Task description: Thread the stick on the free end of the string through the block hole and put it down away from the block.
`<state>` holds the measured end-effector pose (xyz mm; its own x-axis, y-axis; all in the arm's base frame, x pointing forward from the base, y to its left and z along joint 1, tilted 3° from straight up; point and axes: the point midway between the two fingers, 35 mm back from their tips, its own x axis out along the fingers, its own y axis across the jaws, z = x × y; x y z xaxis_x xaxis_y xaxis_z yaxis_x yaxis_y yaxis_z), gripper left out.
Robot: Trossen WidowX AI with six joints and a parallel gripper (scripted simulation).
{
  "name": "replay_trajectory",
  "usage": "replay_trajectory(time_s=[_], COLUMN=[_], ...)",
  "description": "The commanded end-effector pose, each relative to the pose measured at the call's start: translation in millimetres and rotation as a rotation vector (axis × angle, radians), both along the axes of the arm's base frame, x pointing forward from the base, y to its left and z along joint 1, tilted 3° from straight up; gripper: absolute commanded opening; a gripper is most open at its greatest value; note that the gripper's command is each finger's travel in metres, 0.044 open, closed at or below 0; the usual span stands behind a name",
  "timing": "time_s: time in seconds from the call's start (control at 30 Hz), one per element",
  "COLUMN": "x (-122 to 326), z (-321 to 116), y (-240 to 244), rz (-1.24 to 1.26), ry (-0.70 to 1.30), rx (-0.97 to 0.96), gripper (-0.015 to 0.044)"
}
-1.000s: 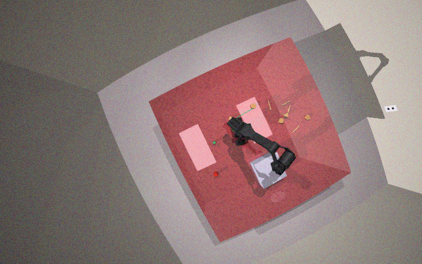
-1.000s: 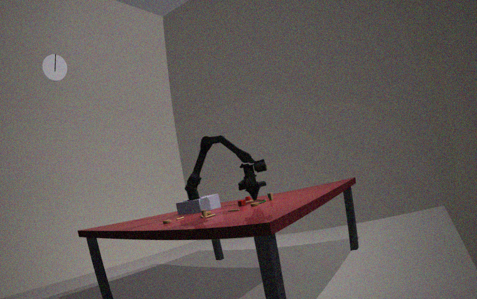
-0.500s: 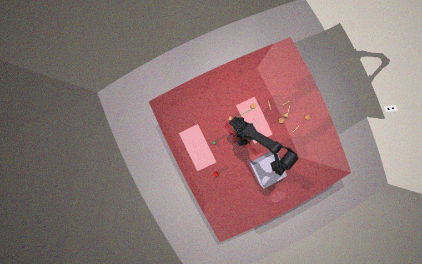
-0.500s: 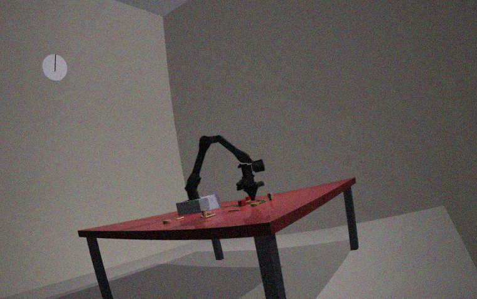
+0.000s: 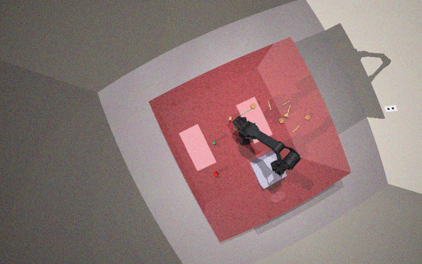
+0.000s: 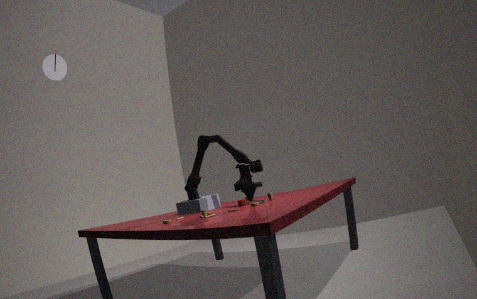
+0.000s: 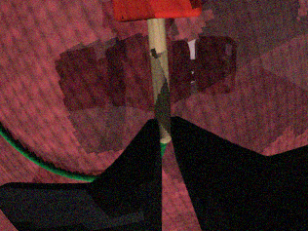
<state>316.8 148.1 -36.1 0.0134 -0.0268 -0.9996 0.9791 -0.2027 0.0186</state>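
Observation:
My gripper (image 6: pixel 250 200) (image 7: pixel 163 126) is shut on the pale wooden stick (image 7: pixel 157 38) near its string end, low over the table. The stick points away from the fingers, and its far end meets the near edge of a red block (image 7: pixel 157 8) at the top of the wrist view. Whether the tip is inside the hole cannot be seen. In the top view the arm hides fingertips, stick and block. The green string (image 5: pixel 246 111) (image 7: pixel 73 177) curves from the stick to the round wooden button (image 5: pixel 253 106) (image 6: pixel 254 204), which lies on a pale pink patch.
Loose sticks (image 5: pixel 269 105) (image 5: pixel 295 128) and round discs (image 5: pixel 281 120) (image 5: pixel 307 117) lie beyond the button. A small tan piece (image 5: pixel 230 118) (image 6: pixel 270 196) stands near the gripper. A green piece (image 5: pixel 214 142), a red piece (image 5: pixel 215 173) and a pale blue box (image 5: pixel 264 181) are also on the table.

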Motion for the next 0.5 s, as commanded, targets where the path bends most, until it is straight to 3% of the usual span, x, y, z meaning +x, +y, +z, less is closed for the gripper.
replay_trajectory(time_s=[0.0, 0.47], x=[-2, -6], z=[2, 3], y=[-6, -28], rz=[0.003, 0.003], ry=[-0.003, -0.003], rx=[0.002, 0.001], gripper=[0.0000, 0.0000])
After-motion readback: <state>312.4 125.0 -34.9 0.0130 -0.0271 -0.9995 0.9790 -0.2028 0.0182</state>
